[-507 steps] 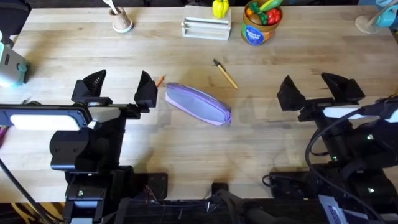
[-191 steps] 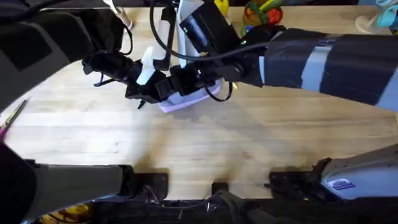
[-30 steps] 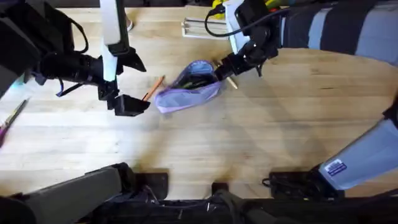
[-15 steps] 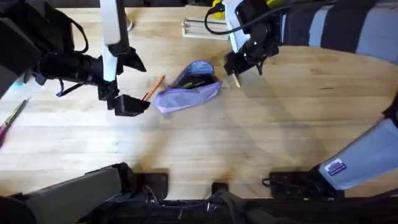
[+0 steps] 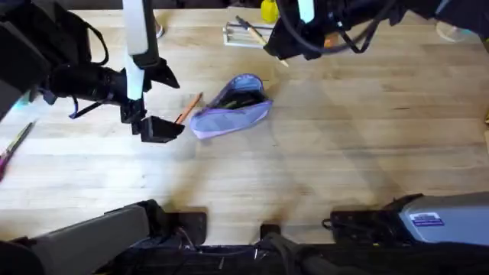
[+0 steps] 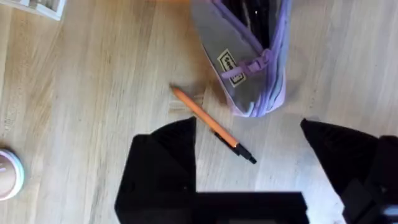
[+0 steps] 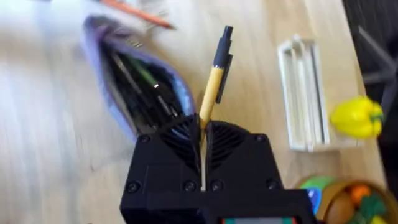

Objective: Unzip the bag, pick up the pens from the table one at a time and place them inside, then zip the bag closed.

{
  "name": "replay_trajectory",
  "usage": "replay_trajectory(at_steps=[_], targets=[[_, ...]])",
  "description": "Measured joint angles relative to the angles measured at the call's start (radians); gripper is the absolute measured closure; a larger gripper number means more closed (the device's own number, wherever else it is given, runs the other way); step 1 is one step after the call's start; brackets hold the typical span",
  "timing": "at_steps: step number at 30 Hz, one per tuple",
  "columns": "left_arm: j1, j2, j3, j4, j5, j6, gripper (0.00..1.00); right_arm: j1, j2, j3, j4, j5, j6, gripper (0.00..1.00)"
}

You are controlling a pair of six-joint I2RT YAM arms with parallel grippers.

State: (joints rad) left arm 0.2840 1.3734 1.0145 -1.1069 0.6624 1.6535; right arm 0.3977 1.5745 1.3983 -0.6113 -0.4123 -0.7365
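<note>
My right jaws point(image 7: 202, 134) pinch the yellowish-tan pen point(image 7: 213, 81), its lower end hidden between them, beyond the unzipped bag point(image 5: 231, 108). My left jaws point(image 6: 249, 168) gape beside the orange pen point(image 6: 208, 123) on the tabletop point(image 5: 344, 153).

Unzipped lavender bag point(image 5: 231, 107) beside orange pen point(image 5: 188, 108).

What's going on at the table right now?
The right gripper is shut on the yellow pen, lifted above the table near the open bag. The left gripper is open, hovering over the orange pen, which lies on the table beside the bag.
</note>
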Motion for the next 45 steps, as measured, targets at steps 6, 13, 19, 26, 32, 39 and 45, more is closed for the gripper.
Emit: replay_trajectory(at_steps=[6, 13, 19, 26, 32, 39, 45], targets=[[0.000, 0.000, 0.000, 0.000, 0.000, 0.000, 0.007, 0.023, 0.041, 0.000, -0.070, -0.052, -0.358, 0.971], [0.000, 0.000, 0.000, 0.000, 0.000, 0.000, 0.008, 0.043, 0.067, 0.000, -0.118, -0.045, -0.503, 0.971], [0.000, 0.000, 0.000, 0.000, 0.000, 0.000, 0.007, 0.104, 0.105, 0.000, -0.265, 0.041, -0.634, 0.971], [0.000, 0.000, 0.000, 0.000, 0.000, 0.000, 0.007, 0.162, 0.176, 0.000, -0.178, 0.185, -0.708, 0.971], [0.000, 0.000, 0.000, 0.000, 0.000, 0.000, 0.007, 0.231, 0.195, 0.000, -0.119, 0.191, -0.716, 0.971], [0.000, 0.000, 0.000, 0.000, 0.000, 0.000, 0.007, 0.302, 0.275, 0.000, -0.112, 0.196, -0.716, 0.971], [0.000, 0.000, 0.000, 0.000, 0.000, 0.000, 0.007, 0.346, 0.299, 0.000, -0.083, 0.206, -0.720, 0.971]])
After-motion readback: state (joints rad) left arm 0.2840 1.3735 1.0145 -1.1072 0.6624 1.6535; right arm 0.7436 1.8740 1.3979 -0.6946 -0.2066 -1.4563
